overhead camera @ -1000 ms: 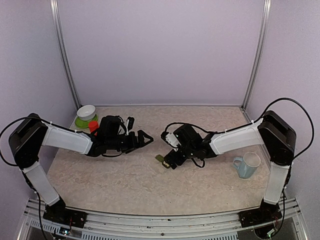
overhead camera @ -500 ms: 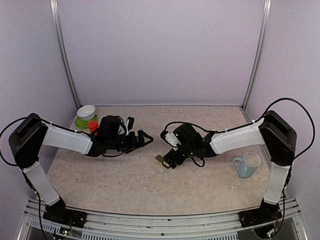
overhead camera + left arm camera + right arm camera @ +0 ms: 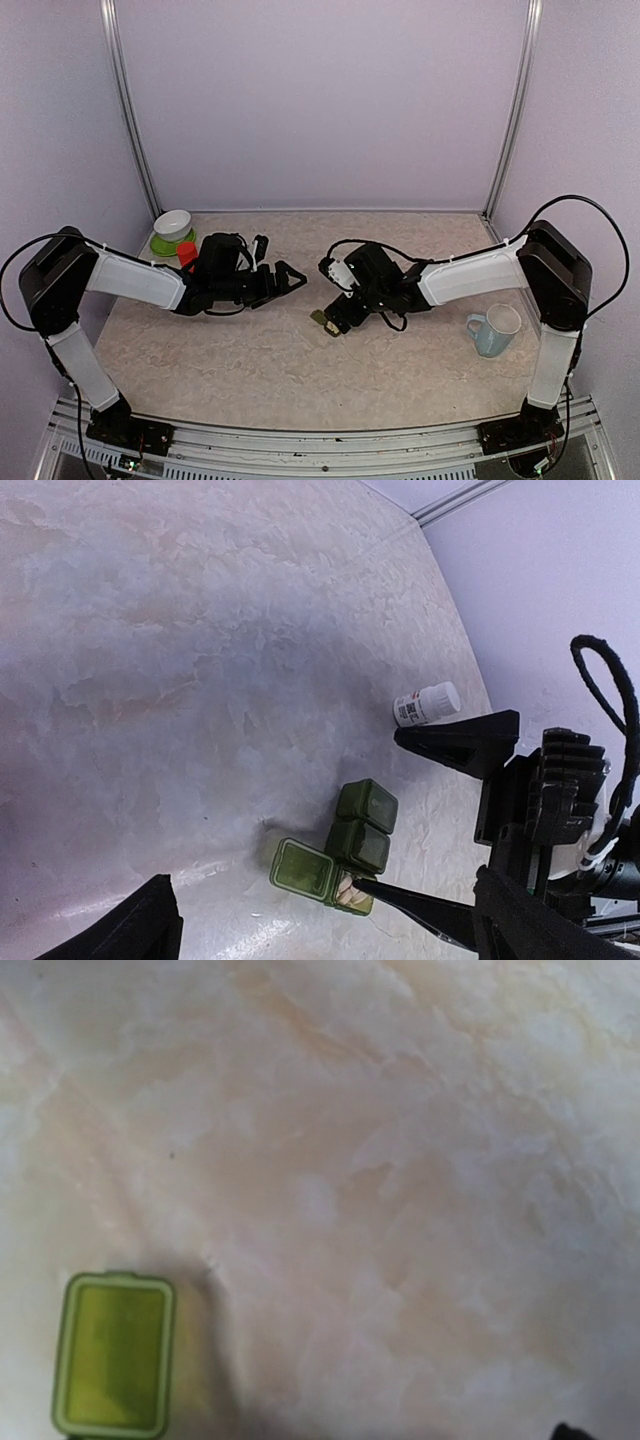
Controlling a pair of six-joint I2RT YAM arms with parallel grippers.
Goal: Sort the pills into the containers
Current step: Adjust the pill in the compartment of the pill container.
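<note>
right gripper sits wide open right at the containers, left gripper near them, spread open too.

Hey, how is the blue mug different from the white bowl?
The mug is pale blue with a handle; the bowl is white, without one. The mug stands alone at the right; the bowl sits on a green plate at the back left. Both are upright.
</note>
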